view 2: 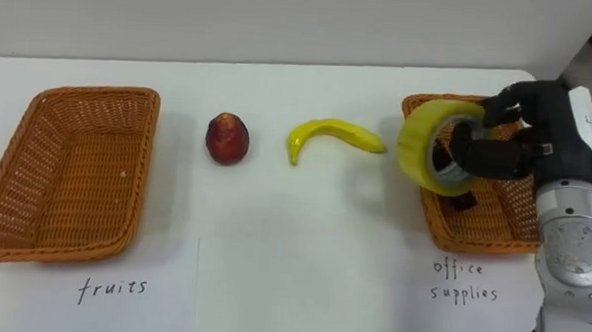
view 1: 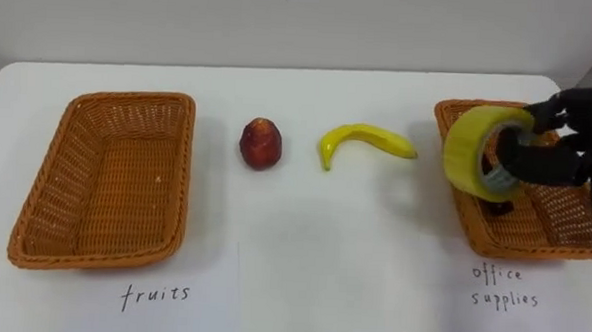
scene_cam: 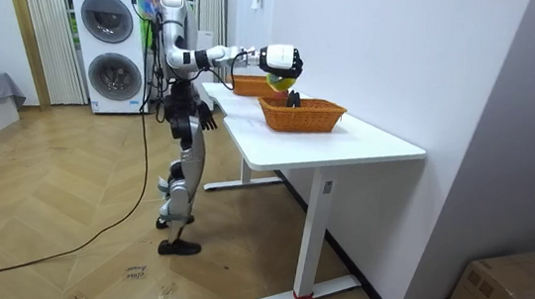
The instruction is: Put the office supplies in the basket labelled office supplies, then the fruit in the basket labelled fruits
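My right hand (view 1: 562,138) is shut on a yellow roll of tape (view 1: 474,149), with its fingers through the roll's hole. It holds the roll on edge just above the left rim of the wicker basket (view 1: 558,243) marked for office supplies. A small dark item (view 1: 499,207) lies inside that basket under the roll. A red apple (view 1: 261,143) and a yellow banana (view 1: 362,141) lie on the white table (view 1: 302,266) between the two baskets. The wicker fruit basket (view 1: 50,175) at the left holds nothing. My left hand (scene_cam: 203,115) hangs by my hip in the room view.
Handwritten labels (view 1: 155,295) sit in front of each basket near the table's front edge. I stand at the table's long side. A wall runs behind the table, and washing machines (scene_cam: 114,49) stand behind me.
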Robot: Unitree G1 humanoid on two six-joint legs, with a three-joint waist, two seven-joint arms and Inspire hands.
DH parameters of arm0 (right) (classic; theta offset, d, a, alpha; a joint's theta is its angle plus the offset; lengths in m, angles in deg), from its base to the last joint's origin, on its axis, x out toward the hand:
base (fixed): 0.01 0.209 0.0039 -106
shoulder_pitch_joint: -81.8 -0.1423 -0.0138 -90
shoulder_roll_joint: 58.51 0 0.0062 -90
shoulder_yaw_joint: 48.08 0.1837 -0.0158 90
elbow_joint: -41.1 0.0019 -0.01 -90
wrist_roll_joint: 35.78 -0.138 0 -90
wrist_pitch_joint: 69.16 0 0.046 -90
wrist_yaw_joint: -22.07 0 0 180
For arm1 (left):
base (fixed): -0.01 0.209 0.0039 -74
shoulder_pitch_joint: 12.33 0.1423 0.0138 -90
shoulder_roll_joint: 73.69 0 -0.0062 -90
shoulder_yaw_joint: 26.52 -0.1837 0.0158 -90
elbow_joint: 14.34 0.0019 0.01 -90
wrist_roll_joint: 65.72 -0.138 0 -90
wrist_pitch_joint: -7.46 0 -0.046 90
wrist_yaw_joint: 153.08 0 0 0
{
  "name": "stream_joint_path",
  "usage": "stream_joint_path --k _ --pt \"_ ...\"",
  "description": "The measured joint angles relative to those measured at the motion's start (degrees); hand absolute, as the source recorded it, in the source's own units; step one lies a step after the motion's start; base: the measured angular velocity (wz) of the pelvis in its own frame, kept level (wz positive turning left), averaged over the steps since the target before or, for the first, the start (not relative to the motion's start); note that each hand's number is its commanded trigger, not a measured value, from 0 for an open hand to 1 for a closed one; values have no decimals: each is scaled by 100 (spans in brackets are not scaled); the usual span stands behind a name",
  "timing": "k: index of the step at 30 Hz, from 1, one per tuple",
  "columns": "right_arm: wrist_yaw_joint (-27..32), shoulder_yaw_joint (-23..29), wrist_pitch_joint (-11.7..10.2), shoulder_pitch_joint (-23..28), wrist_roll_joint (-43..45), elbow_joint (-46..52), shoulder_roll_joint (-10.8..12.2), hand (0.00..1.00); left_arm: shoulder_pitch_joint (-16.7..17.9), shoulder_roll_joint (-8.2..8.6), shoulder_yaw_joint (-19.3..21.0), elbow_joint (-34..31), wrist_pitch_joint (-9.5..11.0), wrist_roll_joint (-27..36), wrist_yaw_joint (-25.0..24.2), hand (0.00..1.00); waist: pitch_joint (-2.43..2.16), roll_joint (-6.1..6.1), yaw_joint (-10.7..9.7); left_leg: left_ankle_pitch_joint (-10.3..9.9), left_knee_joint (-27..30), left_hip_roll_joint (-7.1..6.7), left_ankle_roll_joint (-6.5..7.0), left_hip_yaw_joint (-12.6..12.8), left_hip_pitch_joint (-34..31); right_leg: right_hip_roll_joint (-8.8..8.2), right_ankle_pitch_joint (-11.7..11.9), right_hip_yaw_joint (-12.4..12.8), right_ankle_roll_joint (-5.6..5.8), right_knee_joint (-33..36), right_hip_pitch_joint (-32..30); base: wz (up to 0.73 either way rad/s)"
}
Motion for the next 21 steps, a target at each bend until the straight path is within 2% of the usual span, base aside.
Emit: stream_joint_path --k 4,8,14,21 --pt "2 -4 3 135 -2 -155 -8 100 -18 0 -3 85 0 5 0 0 6 -14 38 0 0 1 0 9 9 0 2 2 -2 16 2 0" --pt "-10 -8 83 171 275 -270 -17 100 -25 0 0 227 -1 80 5 0 37 -47 103 -1 1 4 1 61 -17 -3 1 7 -3 32 -35 -4" --pt "-12 -13 92 170 470 -451 -18 100 -134 -14 0 531 -6 233 0 0 30 -35 127 -2 -4 3 4 60 -47 -2 22 -2 7 -5 -40 0" --pt "-11 -26 91 170 469 -478 -18 100 -173 -15 -5 541 -6 239 8 0 20 -53 127 -1 -2 6 3 60 -24 0 23 -2 7 -6 -39 0"
